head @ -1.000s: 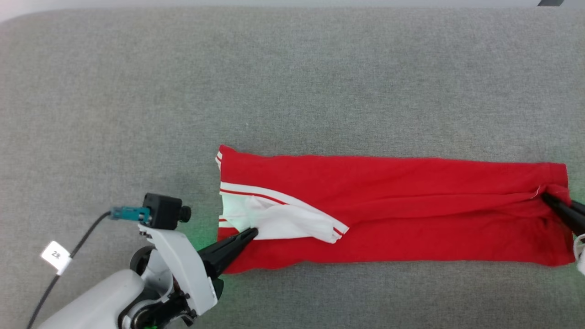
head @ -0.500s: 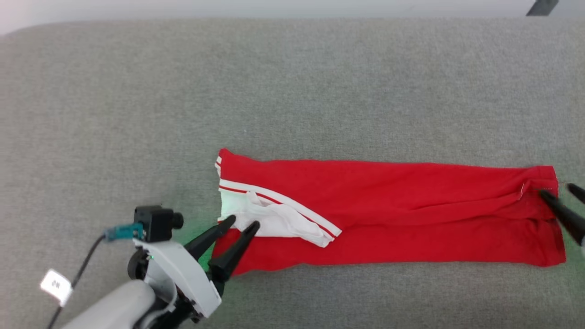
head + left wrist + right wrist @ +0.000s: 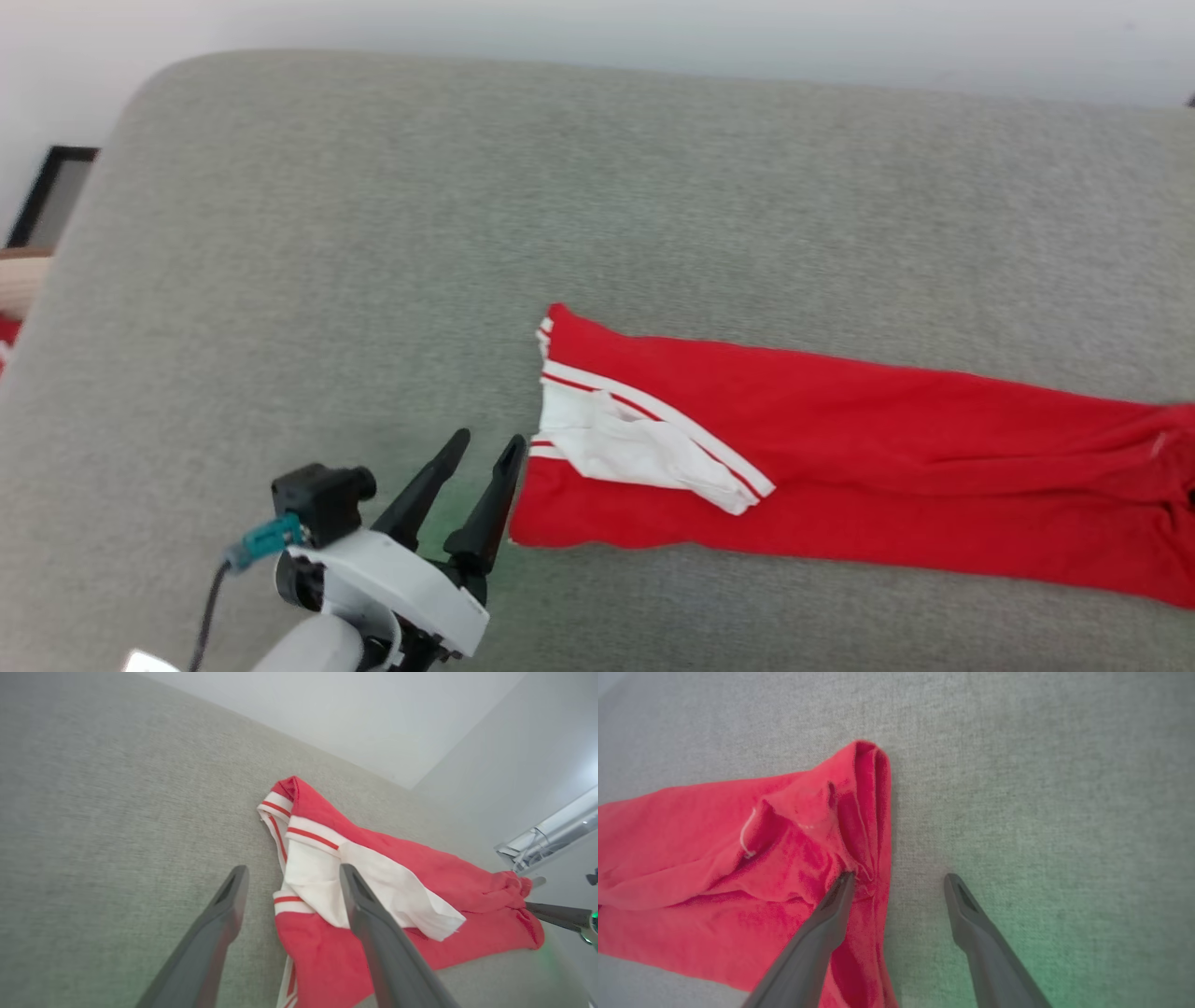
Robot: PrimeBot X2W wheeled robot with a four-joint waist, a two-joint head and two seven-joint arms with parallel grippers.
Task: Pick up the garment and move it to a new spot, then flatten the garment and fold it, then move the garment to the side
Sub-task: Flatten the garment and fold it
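Garment [image 3: 840, 448] lies flat between left gripper [image 3: 488, 439] and right gripper [image 3: 900, 877], both spread wide and empty.

left gripper [image 3: 293, 869] fingers [image 3: 219, 924] apart, garment [image 3: 373, 858] lying on grey cushion [image 3: 117, 788]

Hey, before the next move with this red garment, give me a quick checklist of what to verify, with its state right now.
1. Left gripper open, holding nothing: ok.
2. Right gripper open, holding nothing: ok.
3. Garment lying stretched out on the grey cushion: ok.
4. Garment flat: not ok, its white panel is rumpled.
5. Right gripper's finger clear of the cloth: not ok.
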